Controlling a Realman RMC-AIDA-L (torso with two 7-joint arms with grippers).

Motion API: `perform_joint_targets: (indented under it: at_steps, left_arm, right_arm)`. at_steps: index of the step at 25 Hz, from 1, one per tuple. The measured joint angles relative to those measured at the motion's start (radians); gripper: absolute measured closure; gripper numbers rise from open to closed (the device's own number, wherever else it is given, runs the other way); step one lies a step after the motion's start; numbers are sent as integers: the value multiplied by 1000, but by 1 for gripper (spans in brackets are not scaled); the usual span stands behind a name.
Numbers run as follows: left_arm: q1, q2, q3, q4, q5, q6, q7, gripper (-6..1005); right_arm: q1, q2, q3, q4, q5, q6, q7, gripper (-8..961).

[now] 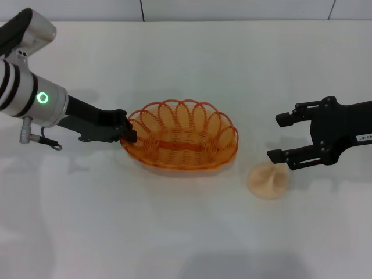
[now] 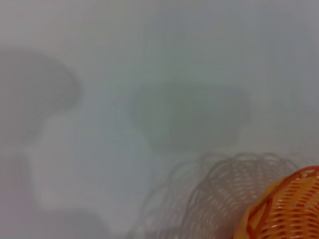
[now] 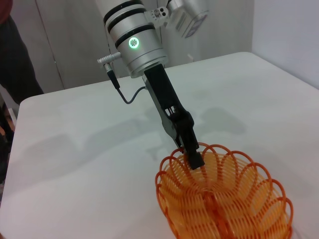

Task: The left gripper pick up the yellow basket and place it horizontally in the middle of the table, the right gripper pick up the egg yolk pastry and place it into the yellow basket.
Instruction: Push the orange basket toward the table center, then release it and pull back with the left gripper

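The yellow basket (image 1: 180, 142) lies lengthwise near the middle of the white table (image 1: 174, 232). My left gripper (image 1: 129, 131) reaches in from the left and is shut on the basket's left rim. The right wrist view shows the same hold, the left gripper (image 3: 194, 159) clamped on the looped rim of the basket (image 3: 224, 199). One corner of the basket (image 2: 286, 209) and its shadow appear in the left wrist view. The egg yolk pastry (image 1: 267, 180) sits on the table just right of the basket. My right gripper (image 1: 278, 138) hovers open just behind and to the right of it.
The table's far edge (image 1: 186, 21) runs along the back, with a wall behind it. A grey cable (image 1: 43, 139) hangs from the left arm. Bare white surface spreads in front of the basket and the pastry.
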Motion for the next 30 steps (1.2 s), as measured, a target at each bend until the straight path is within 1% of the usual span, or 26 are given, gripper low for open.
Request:
perform_joint_targets:
  at_steps: [8,17,22,30]
  left_arm:
    - [0,-6,0,-13,0,-9,8,914]
    - [-5,-4,0,-23,1,-13,12,914]
    - [-4,-1,-1,-21,-34,-10,30,840]
    - [-1,3,0,-15,-85,6,73,679]
  right_arm:
    - [0,0,0,2,0,0,-1,184]
    - [0,0,0,2,0,0,-1,184]
    - [0,0,0,1,0,0,-1,184]
    - [0,0,0,1,0,0,-1,185]
